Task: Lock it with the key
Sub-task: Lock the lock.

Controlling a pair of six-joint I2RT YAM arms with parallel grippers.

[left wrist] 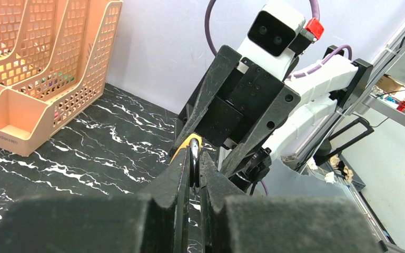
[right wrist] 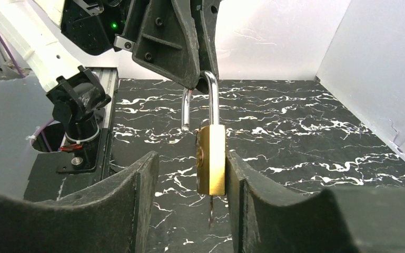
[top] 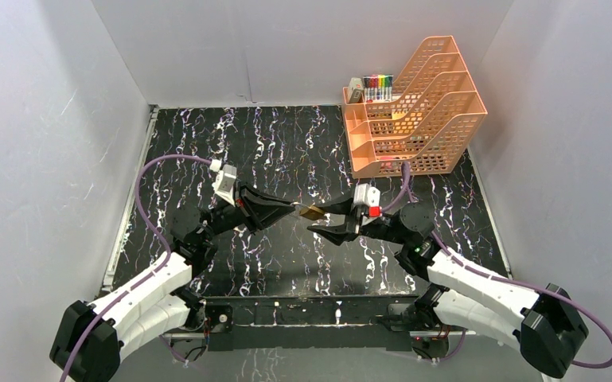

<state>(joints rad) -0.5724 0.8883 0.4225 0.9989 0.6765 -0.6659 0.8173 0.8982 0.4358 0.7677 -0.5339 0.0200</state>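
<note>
A brass padlock (top: 312, 212) hangs in the air between the two arms above the black marbled table (top: 286, 151). My left gripper (top: 294, 208) is shut on the top of its steel shackle (right wrist: 212, 97), which stands open with one leg out of the body. In the left wrist view the shackle (left wrist: 194, 150) sits pinched between the fingers. My right gripper (right wrist: 192, 158) is open around the brass body (right wrist: 211, 158): the right finger touches it and the left finger stands apart. A key (right wrist: 210, 211) sticks out of the bottom of the lock.
An orange tiered file rack (top: 414, 111) stands at the back right with a box of markers (top: 374, 87) in its rear compartment. White walls close in the left, back and right sides.
</note>
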